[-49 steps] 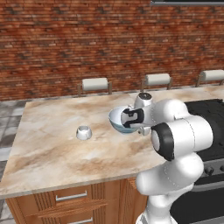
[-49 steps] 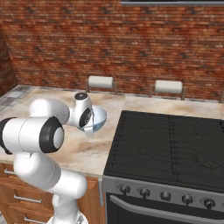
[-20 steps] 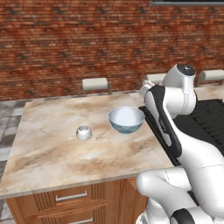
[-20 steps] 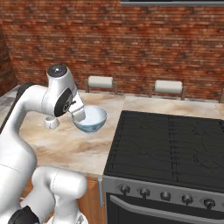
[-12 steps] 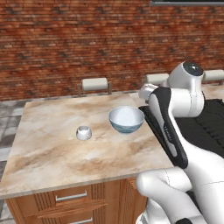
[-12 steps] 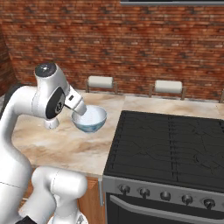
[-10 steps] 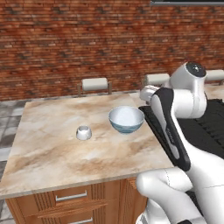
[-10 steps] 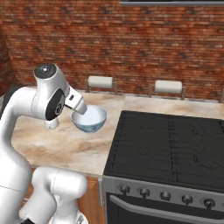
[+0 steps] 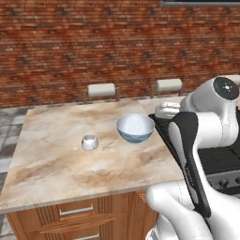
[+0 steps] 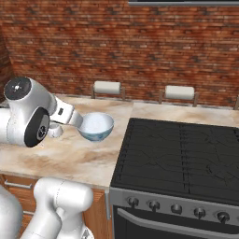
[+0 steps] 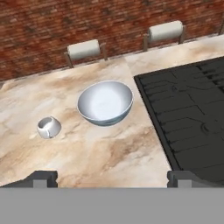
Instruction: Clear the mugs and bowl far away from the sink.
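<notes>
bowl: large, round, white inside, pale blue outside, upright on the marbled counter, near the counter's right edge, just beside the black stovetop but not touching it. white mug: small, squat, plain, upright on the same counter, to the left of the bowl and apart from it; in the right base view it sits partly hidden behind the arm's housing. gripper: raised well above the counter, looking down on bowl, mug and stovetop; two dark finger tips stand far apart at the lower corners of the hand view, spread wide with nothing between them. arm: white with dark joints, folded high over the stovetop side of the counter, its upper joint level with the bowl in both base views. two pale-backed stools: beyond the counter's far edge, against a red brick wall. wooden drawers: under the counter front.
</notes>
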Controlling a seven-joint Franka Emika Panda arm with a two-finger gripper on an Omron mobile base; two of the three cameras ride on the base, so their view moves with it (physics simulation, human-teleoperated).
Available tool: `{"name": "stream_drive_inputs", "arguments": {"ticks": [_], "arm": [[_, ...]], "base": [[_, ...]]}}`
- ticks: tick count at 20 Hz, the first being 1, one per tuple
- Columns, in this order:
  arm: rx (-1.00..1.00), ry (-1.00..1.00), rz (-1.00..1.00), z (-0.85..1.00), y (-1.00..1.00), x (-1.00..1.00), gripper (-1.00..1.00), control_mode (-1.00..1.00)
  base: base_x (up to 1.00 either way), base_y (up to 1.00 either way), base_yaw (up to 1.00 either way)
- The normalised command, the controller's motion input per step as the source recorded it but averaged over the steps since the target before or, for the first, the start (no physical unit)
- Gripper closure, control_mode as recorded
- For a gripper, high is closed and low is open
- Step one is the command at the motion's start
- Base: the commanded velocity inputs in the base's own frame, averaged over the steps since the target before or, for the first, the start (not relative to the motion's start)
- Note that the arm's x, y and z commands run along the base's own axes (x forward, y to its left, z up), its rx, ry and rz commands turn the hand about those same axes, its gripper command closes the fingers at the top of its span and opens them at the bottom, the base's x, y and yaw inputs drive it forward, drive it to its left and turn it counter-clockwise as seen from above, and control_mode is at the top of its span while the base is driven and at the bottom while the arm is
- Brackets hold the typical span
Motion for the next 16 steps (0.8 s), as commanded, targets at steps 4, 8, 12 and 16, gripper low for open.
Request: {"name": "stream_drive_inputs", "arguments": {"ticks": [4,8,12,16], "arm": [[-0.04,0.00,0.00,0.35,0.00,-0.66,-1.00,-1.00],[0.00,0.00,0.13,0.39,0.00,-0.44,-1.00,-1.00],[0.00,0.00,0.20,0.27,0.00,-0.53,-1.00,-1.00],[-0.01,-0.08,0.18,0.22,0.01,-0.56,-1.00,-1.00]], "base": [[0.00,0.00,0.00],[0.00,0.00,0.00],[0.00,0.00,0.00],[0.00,0.00,0.00]]}}
